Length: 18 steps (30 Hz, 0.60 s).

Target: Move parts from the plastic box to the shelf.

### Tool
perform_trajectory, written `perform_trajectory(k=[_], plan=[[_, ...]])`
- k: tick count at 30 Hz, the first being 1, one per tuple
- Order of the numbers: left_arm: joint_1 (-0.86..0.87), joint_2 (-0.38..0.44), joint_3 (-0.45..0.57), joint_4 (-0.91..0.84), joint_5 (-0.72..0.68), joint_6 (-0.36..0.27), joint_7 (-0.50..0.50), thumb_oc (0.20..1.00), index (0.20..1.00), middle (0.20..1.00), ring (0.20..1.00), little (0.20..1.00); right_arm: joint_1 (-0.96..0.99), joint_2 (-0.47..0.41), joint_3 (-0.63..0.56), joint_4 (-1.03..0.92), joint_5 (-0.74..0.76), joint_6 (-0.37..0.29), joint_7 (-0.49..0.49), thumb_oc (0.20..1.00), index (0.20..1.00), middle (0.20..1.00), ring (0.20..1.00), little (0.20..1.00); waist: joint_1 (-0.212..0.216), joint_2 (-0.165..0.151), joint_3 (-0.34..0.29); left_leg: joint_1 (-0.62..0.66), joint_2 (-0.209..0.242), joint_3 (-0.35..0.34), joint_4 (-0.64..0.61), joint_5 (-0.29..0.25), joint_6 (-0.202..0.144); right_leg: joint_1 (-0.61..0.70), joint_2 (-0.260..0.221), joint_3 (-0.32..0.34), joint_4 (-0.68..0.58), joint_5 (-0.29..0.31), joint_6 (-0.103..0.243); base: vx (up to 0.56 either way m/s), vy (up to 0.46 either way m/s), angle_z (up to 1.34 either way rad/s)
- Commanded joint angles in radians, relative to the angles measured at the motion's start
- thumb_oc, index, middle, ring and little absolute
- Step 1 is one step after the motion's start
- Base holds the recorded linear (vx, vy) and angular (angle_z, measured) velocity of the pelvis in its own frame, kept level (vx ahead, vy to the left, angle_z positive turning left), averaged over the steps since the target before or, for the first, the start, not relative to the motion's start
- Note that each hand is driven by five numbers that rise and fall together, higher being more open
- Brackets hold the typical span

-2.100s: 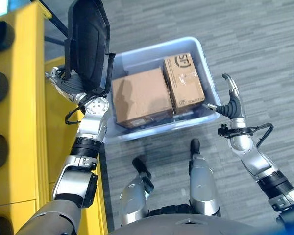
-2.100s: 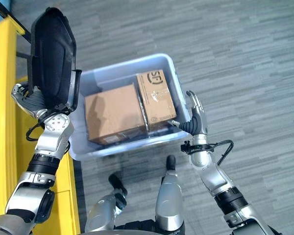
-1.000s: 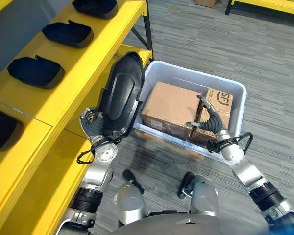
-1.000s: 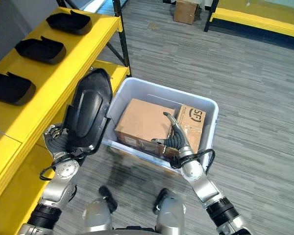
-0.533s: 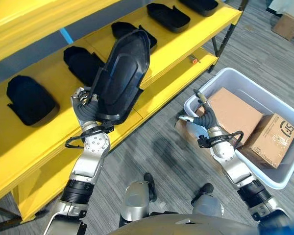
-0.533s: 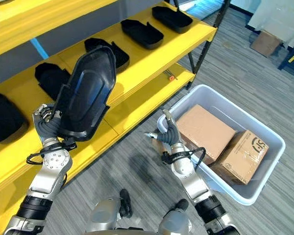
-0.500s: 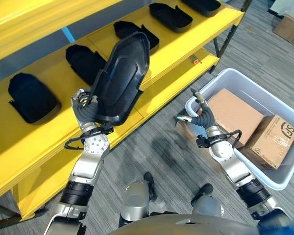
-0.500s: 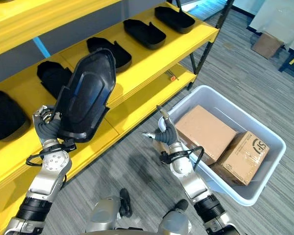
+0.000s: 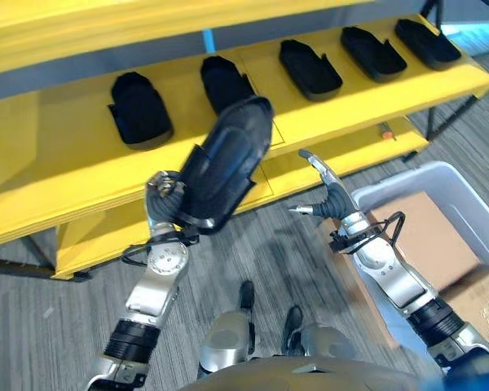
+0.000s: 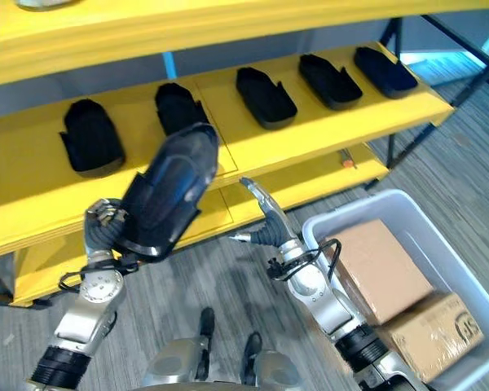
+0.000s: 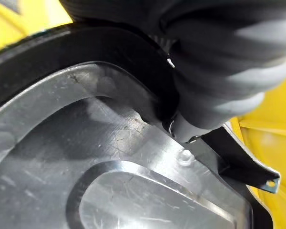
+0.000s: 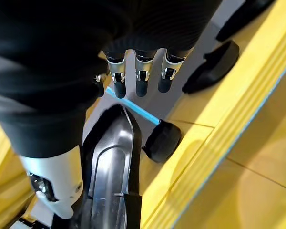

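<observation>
Black and glossy, the part [image 9: 224, 167] you are moving sits in your left hand [image 9: 165, 205], whose fingers curl round its lower edge, holding it tilted just in front of the yellow shelf [image 9: 65, 163]. On that shelf five similar black parts [image 9: 138, 110] lie in a row. Your right hand [image 10: 265, 224] hangs beside the held part with fingers straight and spread, gripping nothing. To the shelf's right stands the plastic box [image 10: 440, 244] with two cardboard cartons [image 10: 375, 265]; 'SF' is legible on one of them.
</observation>
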Motion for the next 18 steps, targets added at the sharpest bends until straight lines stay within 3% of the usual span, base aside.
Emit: perform_trajectory(k=[1, 3, 4, 5, 7, 9, 11, 14, 16, 18], plan=[[-0.067, -0.003, 0.02, -0.083, 0.043, -0.122, -0.027, 0.2, 0.2, 0.2, 0.2, 0.2, -0.026, -0.001, -0.019, -0.046, -0.019, -0.084, -0.037, 1.0, 1.0, 1.0, 1.0, 1.0, -0.013, -0.035, -0.04, 0.045, -0.069, 0.032, 0.047, -0.161, 0.004, 0.019, -0.028, -0.012, -0.082, 0.061, 0.085, 0.04, -0.169, 0.4], [-0.059, -0.005, 0.018, -0.093, 0.046, -0.102, -0.049, 0.2, 0.2, 0.2, 0.2, 0.2, -0.01, -0.004, -0.032, -0.049, -0.037, -0.093, -0.045, 1.0, 1.0, 1.0, 1.0, 1.0, -0.028, -0.033, -0.042, 0.048, -0.061, 0.095, 0.066, -0.175, 0.003, 0.025, -0.039, -0.037, -0.102, 0.072, 0.089, 0.0, -0.148, 0.37], [-0.085, 0.0, -0.003, -0.074, 0.044, -0.097, -0.083, 0.2, 0.2, 0.2, 0.2, 0.2, 0.014, -0.018, -0.056, -0.07, -0.053, -0.078, -0.087, 1.0, 1.0, 1.0, 1.0, 1.0, -0.078, -0.035, -0.046, 0.061, -0.014, 0.275, 0.122, -0.218, -0.009, 0.035, -0.073, -0.1, -0.103, 0.068, 0.103, -0.03, -0.108, 0.6], [-0.097, 0.001, -0.013, -0.061, 0.04, -0.096, -0.085, 0.2, 0.2, 0.2, 0.2, 0.2, 0.02, -0.02, -0.064, -0.072, -0.057, -0.072, -0.094, 1.0, 1.0, 1.0, 1.0, 1.0, -0.094, -0.034, -0.046, 0.06, 0.01, 0.32, 0.143, -0.225, -0.015, 0.036, -0.084, -0.12, -0.095, 0.066, 0.104, -0.03, -0.068, 1.29], [-0.11, 0.002, -0.026, -0.044, 0.031, -0.099, -0.076, 0.2, 0.2, 0.2, 0.2, 0.2, 0.022, -0.023, -0.073, -0.062, -0.069, -0.074, -0.097, 1.0, 1.0, 1.0, 1.0, 1.0, -0.108, -0.028, -0.044, 0.06, 0.036, 0.338, 0.168, -0.239, -0.023, 0.041, -0.093, -0.136, -0.08, 0.052, 0.101, 0.01, 0.064, 1.61], [-0.102, 0.007, -0.025, -0.058, 0.002, -0.098, -0.05, 0.2, 0.2, 0.2, 0.2, 0.2, 0.015, -0.028, -0.078, -0.038, -0.074, -0.08, -0.095, 1.0, 1.0, 1.0, 1.0, 1.0, -0.11, -0.009, -0.036, 0.074, 0.075, 0.287, 0.158, -0.223, -0.044, 0.039, -0.102, -0.12, -0.041, 0.024, 0.088, 0.02, 0.203, 0.5], [-0.073, 0.008, -0.005, -0.081, -0.028, -0.102, -0.048, 0.2, 0.2, 0.2, 0.2, 0.2, 0.023, -0.039, -0.088, -0.048, -0.091, -0.087, -0.079, 1.0, 1.0, 1.0, 1.0, 1.0, -0.112, 0.002, -0.035, 0.086, 0.133, 0.26, 0.115, -0.148, -0.076, 0.032, -0.118, -0.115, -0.023, 0.021, 0.074, 0.0, 0.289, -0.07], [-0.038, 0.012, 0.014, -0.095, -0.051, -0.133, -0.048, 0.2, 0.2, 0.2, 0.2, 0.2, 0.045, -0.062, -0.098, -0.074, -0.093, -0.099, -0.064, 1.0, 1.0, 1.0, 1.0, 1.0, -0.134, 0.018, -0.035, 0.099, 0.272, 0.261, 0.056, -0.001, -0.129, 0.027, -0.158, -0.119, 0.022, -0.013, 0.067, 0.05, 0.379, 0.04], [-0.036, 0.015, 0.015, -0.082, -0.056, -0.16, -0.046, 0.2, 0.2, 0.2, 0.2, 0.2, 0.048, -0.077, -0.098, -0.084, -0.089, -0.104, -0.068, 1.0, 1.0, 1.0, 1.0, 1.0, -0.153, 0.021, -0.036, 0.111, 0.322, 0.292, 0.04, 0.022, -0.147, 0.026, -0.191, -0.127, 0.051, -0.036, 0.076, 0.06, 0.454, 0.22], [-0.05, 0.013, 0.009, -0.057, -0.065, -0.175, -0.038, 0.2, 0.2, 0.2, 0.2, 0.2, 0.049, -0.093, -0.092, -0.094, -0.086, -0.107, -0.075, 1.0, 1.0, 1.0, 1.0, 1.0, -0.172, 0.029, -0.037, 0.133, 0.322, 0.335, 0.019, -0.008, -0.147, 0.017, -0.232, -0.142, 0.098, -0.053, 0.091, 0.04, 0.476, 0.35]])
